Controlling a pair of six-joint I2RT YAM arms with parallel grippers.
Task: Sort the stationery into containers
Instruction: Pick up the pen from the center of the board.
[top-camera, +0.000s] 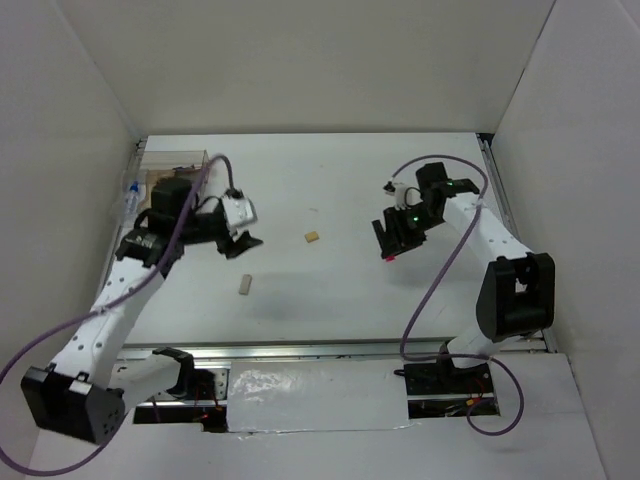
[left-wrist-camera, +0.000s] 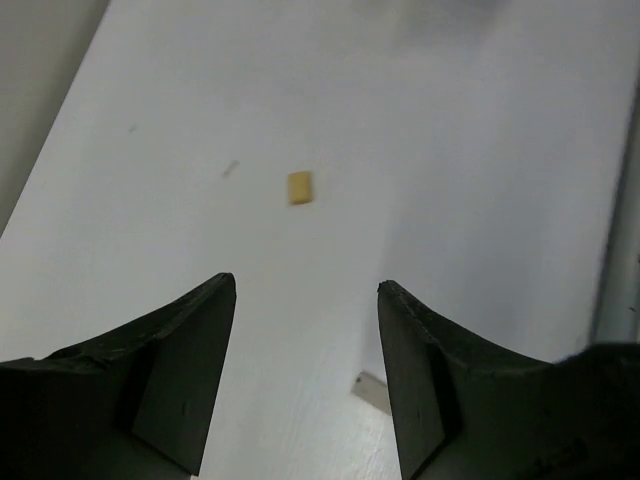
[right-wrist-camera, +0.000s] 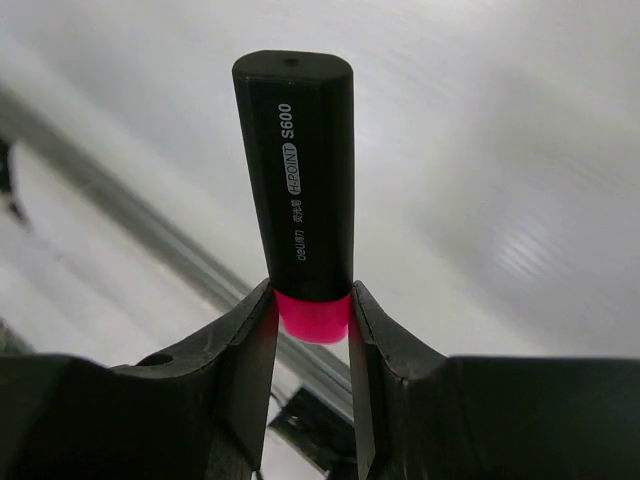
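White desk (top-camera: 330, 190), white walls round it. Right pincer (right-wrist-camera: 312, 300) clamped on pink-black marker (right-wrist-camera: 295, 170) at its pink end, over desk's right side. Left pincer (left-wrist-camera: 305, 285) has jaws apart, nothing btwn them. It's near small tan eraser block (top-camera: 246, 285); 2nd tan block (top-camera: 312, 237) lies mid-desk. Clear plastic compartment box (top-camera: 178, 160) sits far-left corner.
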